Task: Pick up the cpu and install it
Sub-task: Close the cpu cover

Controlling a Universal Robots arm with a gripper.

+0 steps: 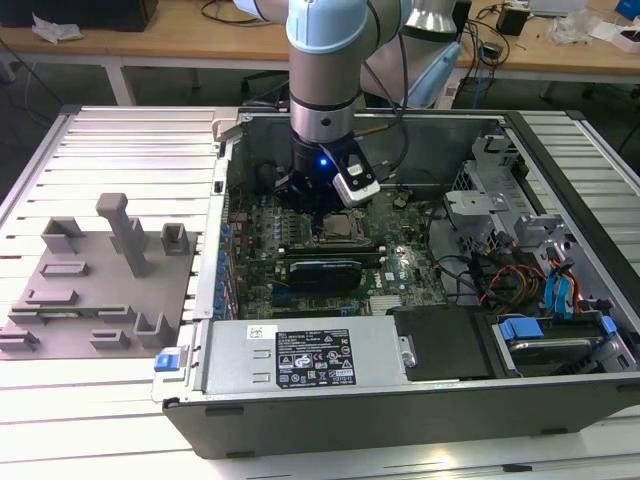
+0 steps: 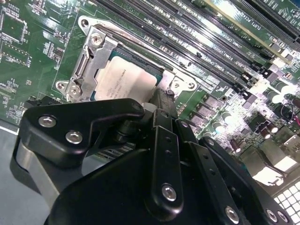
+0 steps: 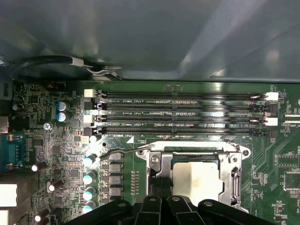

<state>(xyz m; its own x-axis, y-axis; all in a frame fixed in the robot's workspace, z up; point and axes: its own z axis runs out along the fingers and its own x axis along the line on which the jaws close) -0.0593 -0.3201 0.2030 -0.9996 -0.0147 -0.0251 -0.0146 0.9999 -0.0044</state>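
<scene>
Inside the open computer case (image 1: pixel 400 425) on the counter (image 1: pixel 120 140), your pincer (image 1: pixel 322 212) hung low over the green main board (image 1: pixel 300 255), directly above the socket frame (image 1: pixel 340 228). In both wrist views the cpu (image 2: pixel 124 82) (image 3: pixel 197 180) lay flat within that metal frame (image 2: pixel 89 56) (image 3: pixel 157 164), silvery plate facing up. Your pincer (image 2: pixel 159 101) (image 3: pixel 161 199) came down at 1 edge of the cpu. It was together, not clamped on the chip. 4 memory slots (image 3: pixel 183 112) ran alongside the frame. Grey fixture blocks (image 1: pixel 110 270) stood on the counter at the exterior view's left, well apart from the pincer.
</scene>
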